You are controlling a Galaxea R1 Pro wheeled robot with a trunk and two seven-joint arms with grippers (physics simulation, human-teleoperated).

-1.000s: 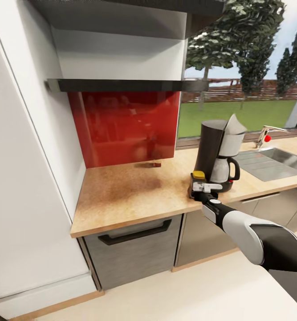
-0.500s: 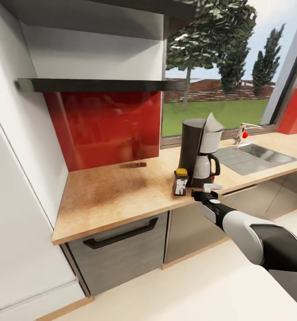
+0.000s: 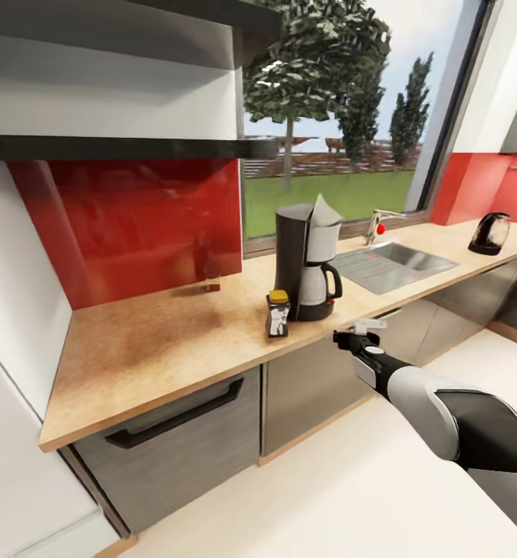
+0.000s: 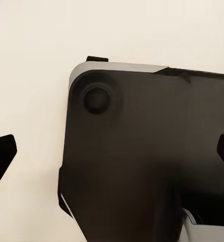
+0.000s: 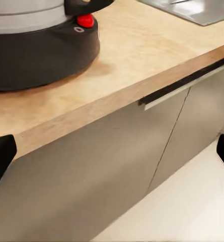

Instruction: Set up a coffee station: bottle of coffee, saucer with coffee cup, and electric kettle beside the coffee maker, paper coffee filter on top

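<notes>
Right gripper (image 3: 360, 333) outstretched off the counter edge, jaws apart, empty; at 11 o'clock, bottle of coffee (image 3: 277, 314) beside coffee maker (image 3: 308, 263).

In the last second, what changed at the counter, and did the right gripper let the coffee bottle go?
Yes. A second ago the right gripper was closed on the bottle of coffee; it has since released it and backed off past the kitchen countertop edge, jaws open. The head view has swung right, bringing the electric kettle into sight. The bottle stands beside the coffee maker, paper coffee filter on top, unmoved.
</notes>
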